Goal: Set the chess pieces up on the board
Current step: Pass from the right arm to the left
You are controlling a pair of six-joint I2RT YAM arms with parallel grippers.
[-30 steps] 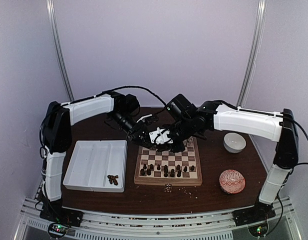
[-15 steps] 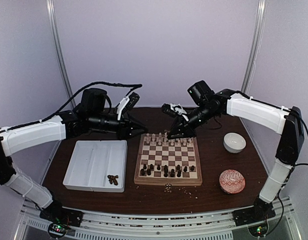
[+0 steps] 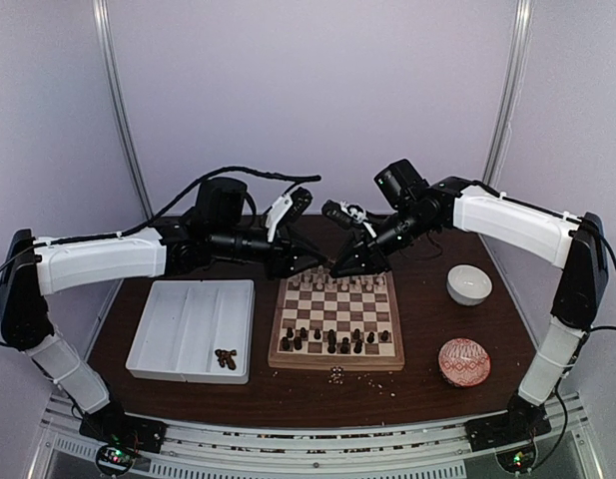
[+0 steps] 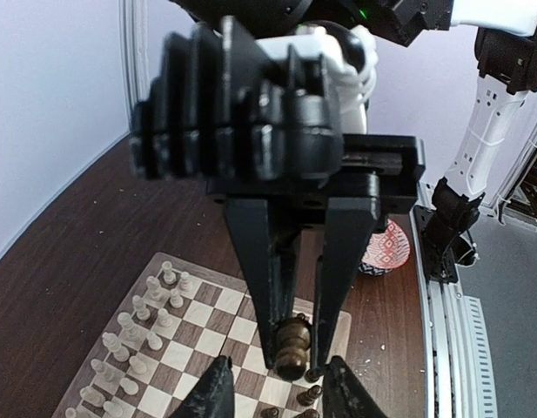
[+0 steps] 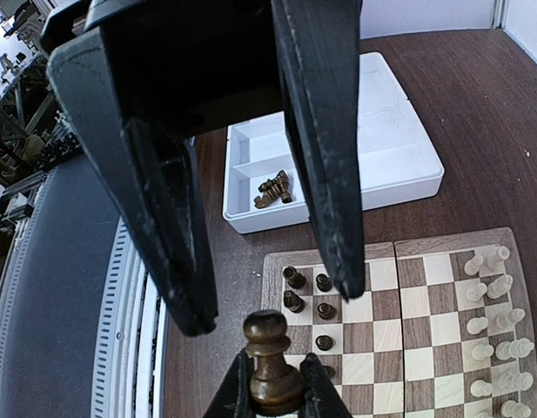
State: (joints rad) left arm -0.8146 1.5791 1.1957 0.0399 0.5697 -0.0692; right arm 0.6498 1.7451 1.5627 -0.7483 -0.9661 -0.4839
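Chess pawn (image 5: 266,357) stays pinched in right hand (image 3: 339,270); left hand (image 3: 306,267) swung closer.

Top view: dim, diffuse, even light; mild grain. Right wrist view: brighter; sheen on dark brown wooden table (image 5: 477,61) at 1 o'clock; black left gripper (image 5: 275,303) fingers (image 5: 325,148) blurred; dark brown turned wooden chess piece (image 5: 268,357) sharp.

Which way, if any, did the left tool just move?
Yes. The left tool moved rightward, from the far right corner of the white rectangular divided tray to the far left corner of the small wooden checkerboard.
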